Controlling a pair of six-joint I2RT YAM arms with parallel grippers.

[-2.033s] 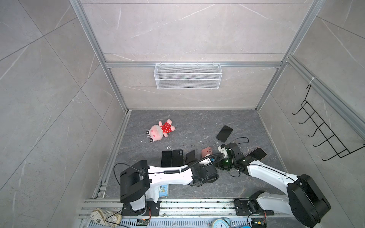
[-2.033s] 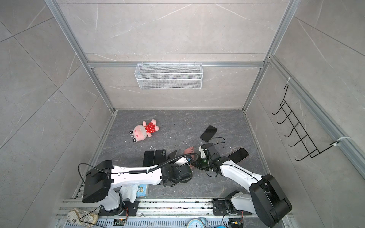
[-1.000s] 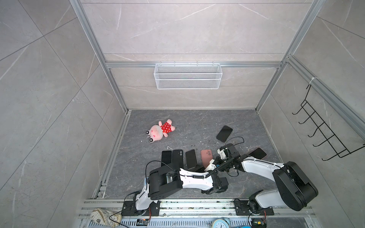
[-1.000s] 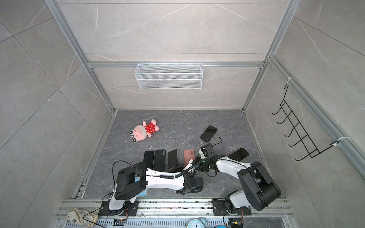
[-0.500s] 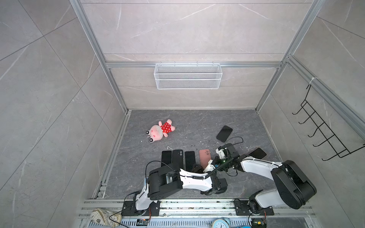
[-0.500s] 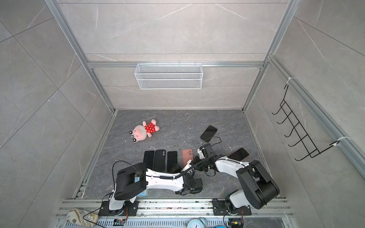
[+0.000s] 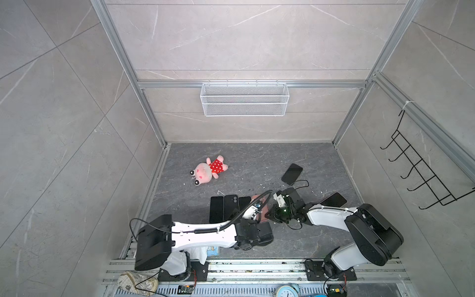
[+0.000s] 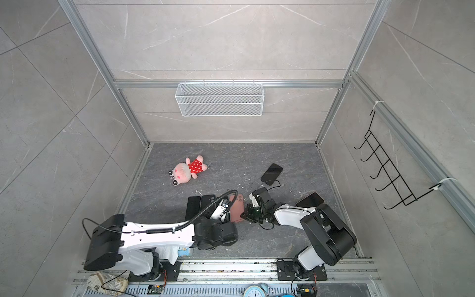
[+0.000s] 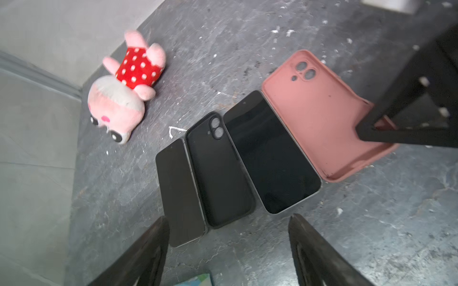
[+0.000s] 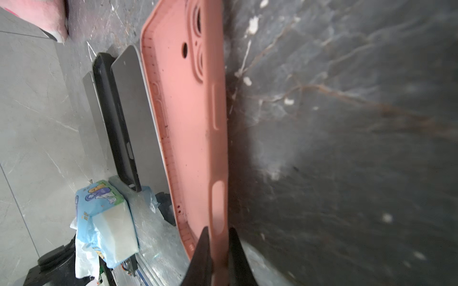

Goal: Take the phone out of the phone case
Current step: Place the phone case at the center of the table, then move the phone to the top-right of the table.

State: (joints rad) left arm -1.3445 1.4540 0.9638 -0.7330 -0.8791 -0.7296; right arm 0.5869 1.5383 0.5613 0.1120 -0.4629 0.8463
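The left tool hangs open and empty above the tabletop. The right tool is clamped on the rim of the pink case. The phone lies screen-up just beside that case, with a black case on its other side. A plush lies beyond.

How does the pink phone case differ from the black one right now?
The pink phone case is pinched at one end between the fingers of the right gripper; the black phone case lies free. Pink ends the row beside a bare phone; black lies between that phone and another phone. Both show twin camera holes.
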